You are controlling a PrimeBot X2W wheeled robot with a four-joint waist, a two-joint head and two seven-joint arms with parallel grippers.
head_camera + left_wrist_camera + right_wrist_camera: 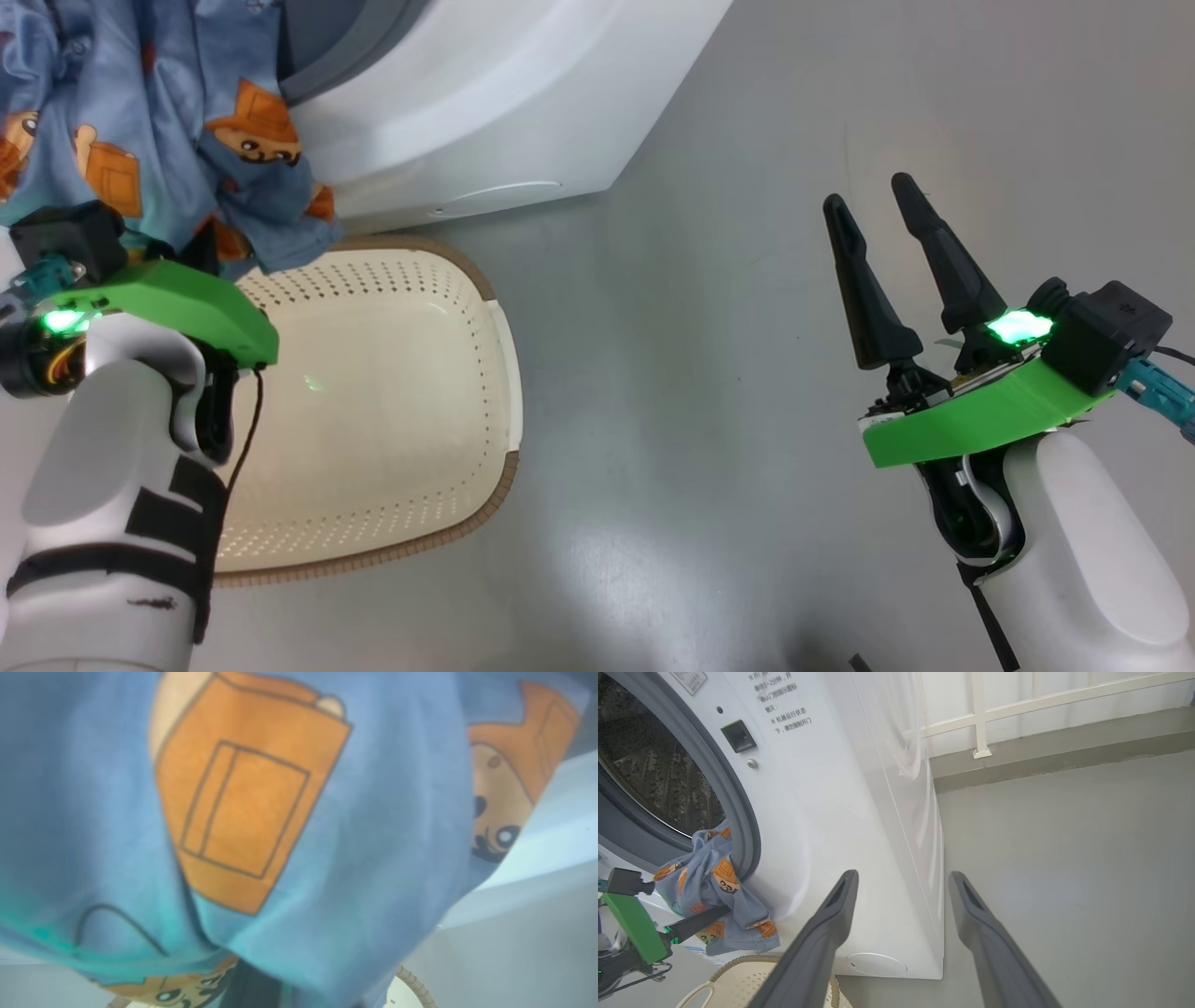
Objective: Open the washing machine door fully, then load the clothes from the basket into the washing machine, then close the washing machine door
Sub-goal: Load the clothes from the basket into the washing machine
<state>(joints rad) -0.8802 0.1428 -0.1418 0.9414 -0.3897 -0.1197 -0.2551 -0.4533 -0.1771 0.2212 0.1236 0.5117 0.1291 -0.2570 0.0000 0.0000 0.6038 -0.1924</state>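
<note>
My left forearm (93, 485) angled up, left hand (717, 913) closed tight, fingertips buried in the clothes (140, 112). My right hand (868, 191) hangs well off to the right, both fingers spread wide, gripping nothing.

One washing machine (485, 103). One perforated cream basket (392, 420) with a brown rim. One bunch of light-blue clothes (140, 112) printed with orange figures. Two claws: one left claw (724, 911) and one right claw (868, 191), which shows two dark fingers (943, 252).
</note>
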